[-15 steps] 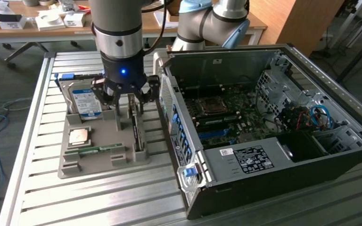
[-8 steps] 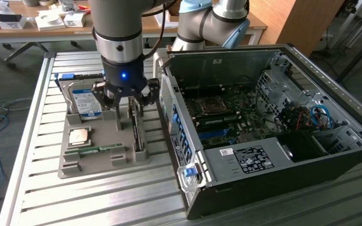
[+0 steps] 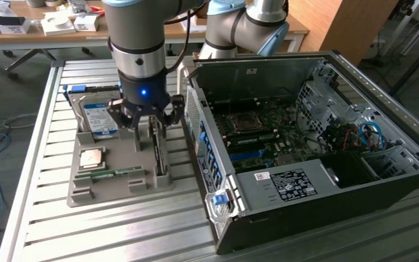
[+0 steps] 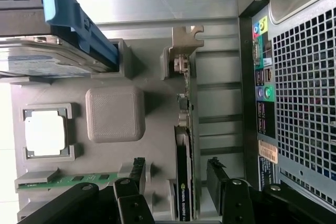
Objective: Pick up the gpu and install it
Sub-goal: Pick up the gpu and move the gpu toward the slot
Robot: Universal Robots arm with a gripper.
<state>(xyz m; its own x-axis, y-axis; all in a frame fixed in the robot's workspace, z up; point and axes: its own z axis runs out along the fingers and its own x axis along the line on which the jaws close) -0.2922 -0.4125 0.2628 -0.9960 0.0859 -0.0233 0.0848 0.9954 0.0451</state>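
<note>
The gpu (image 3: 157, 154) stands on edge in a slot of the grey holder tray (image 3: 111, 192), next to the open computer case. In the wrist view the gpu (image 4: 184, 190) is a thin dark card with its silvery bracket (image 4: 184, 51) at the far end. My gripper (image 3: 149, 121) hangs just above the card and is open. Its black fingers (image 4: 137, 170) stand one on each side of the gpu without touching it, gripper (image 4: 177, 176) centred over the card's near end.
The tray (image 4: 115, 114) also holds a hard drive (image 3: 96, 113) in a blue caddy (image 4: 79, 30), a square processor (image 3: 93, 158) and a memory stick (image 3: 112, 173). The open computer case (image 3: 304, 136) lies close on the exterior view's right, on a slatted metal table (image 3: 122, 229).
</note>
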